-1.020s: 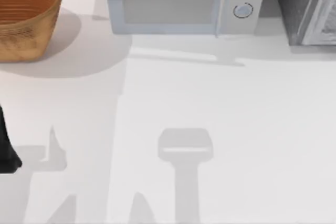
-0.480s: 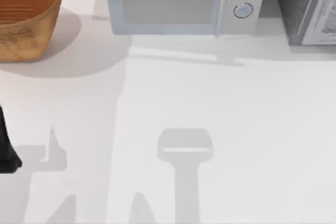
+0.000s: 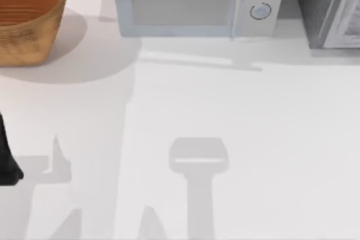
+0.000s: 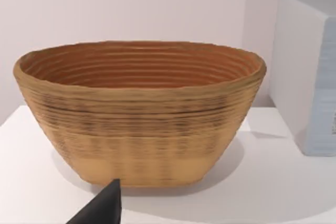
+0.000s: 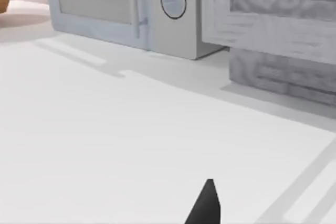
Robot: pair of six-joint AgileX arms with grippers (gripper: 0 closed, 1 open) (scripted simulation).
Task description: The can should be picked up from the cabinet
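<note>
The can is hidden. The grey cabinet (image 3: 326, 9) stands at the table's back right corner, and its pale door panel (image 5: 268, 24) faces the right wrist camera. A dark tip of my right gripper (image 5: 206, 205) hovers over bare white table some way in front of the cabinet. My left arm (image 3: 7, 161) sits parked at the table's left edge. A dark tip of my left gripper (image 4: 102, 211) points toward the wicker basket.
A light blue microwave (image 3: 185, 4) stands at the back centre, just left of the cabinet. A brown wicker basket (image 3: 28, 15) sits at the back left. The white table (image 3: 225, 111) spreads wide in front of them.
</note>
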